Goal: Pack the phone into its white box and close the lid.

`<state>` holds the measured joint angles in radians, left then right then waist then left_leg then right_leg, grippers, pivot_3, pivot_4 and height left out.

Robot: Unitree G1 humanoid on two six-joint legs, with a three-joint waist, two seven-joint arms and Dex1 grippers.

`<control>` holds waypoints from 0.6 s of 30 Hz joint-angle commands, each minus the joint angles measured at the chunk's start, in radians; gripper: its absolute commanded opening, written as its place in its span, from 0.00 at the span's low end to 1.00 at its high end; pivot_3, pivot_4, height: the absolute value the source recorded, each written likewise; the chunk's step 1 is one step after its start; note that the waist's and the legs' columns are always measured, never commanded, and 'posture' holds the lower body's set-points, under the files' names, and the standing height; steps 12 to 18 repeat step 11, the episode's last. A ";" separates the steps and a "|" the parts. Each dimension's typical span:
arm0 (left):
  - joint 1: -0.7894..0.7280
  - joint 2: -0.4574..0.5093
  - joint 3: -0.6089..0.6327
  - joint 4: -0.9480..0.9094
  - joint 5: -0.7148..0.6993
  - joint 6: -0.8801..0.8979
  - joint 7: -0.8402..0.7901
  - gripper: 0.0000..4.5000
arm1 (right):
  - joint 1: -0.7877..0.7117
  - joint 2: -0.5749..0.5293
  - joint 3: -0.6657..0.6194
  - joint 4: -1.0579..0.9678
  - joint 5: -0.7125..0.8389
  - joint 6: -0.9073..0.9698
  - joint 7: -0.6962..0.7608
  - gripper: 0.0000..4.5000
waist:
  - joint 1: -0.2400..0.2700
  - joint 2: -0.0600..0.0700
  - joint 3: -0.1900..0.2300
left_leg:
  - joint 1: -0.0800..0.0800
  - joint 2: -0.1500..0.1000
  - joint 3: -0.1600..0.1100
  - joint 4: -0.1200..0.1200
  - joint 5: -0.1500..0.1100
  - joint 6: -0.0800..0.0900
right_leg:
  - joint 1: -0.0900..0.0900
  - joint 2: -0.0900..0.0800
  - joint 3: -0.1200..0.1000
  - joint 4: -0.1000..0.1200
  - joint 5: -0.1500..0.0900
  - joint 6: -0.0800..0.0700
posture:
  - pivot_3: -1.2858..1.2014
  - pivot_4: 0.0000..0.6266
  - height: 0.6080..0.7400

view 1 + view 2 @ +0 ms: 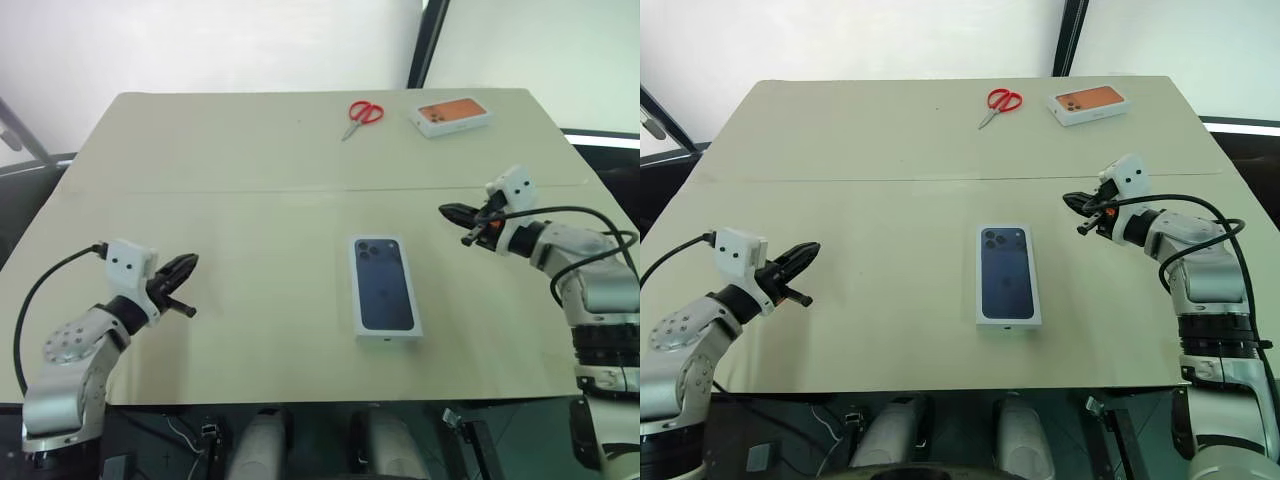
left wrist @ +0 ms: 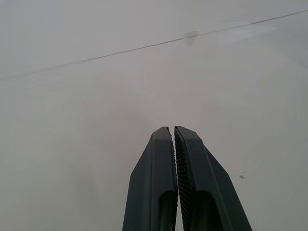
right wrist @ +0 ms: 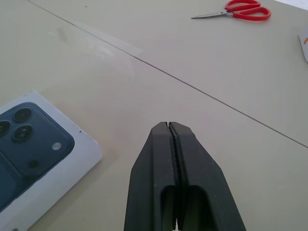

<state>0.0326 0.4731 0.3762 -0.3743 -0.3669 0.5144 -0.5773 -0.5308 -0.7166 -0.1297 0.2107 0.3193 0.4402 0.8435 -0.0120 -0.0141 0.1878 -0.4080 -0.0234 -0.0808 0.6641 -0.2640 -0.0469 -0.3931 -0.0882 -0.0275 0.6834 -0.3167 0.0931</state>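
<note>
The lid (image 1: 383, 286), white with a dark blue phone printed on its face, lies flat and face up in the middle of the table (image 1: 230, 230). It shows in the right wrist view too, as the lid (image 3: 33, 154). The white box under it cannot be told apart from it, and the phone itself is hidden. My left gripper (image 1: 192, 263) hovers shut and empty over the table's left part, well left of the lid. My right gripper (image 1: 444, 209) hangs shut and empty to the right of the lid and a little beyond it, pointing left. Both wrist views show pressed-together fingers (image 2: 163, 159) (image 3: 159, 159).
Red scissors (image 1: 363, 114) lie at the far middle of the table. A smaller white box with an orange phone picture (image 1: 453, 116) sits to their right. A thin seam (image 1: 300, 190) crosses the tabletop. The table's front edge runs just below the lid.
</note>
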 commanded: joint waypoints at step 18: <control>-0.039 0.025 -0.027 0.013 0.016 -0.058 0.055 0.04 | -0.041 0.008 0.028 0.009 0.003 -0.059 0.101 0.01 | 0.001 0.000 0.000 | 0.000 0.000 0.000 0.000 0.000 0.000 | 0.000 0.000 0.000 0.000 0.000 0.000 | 0.52 0.24 0.68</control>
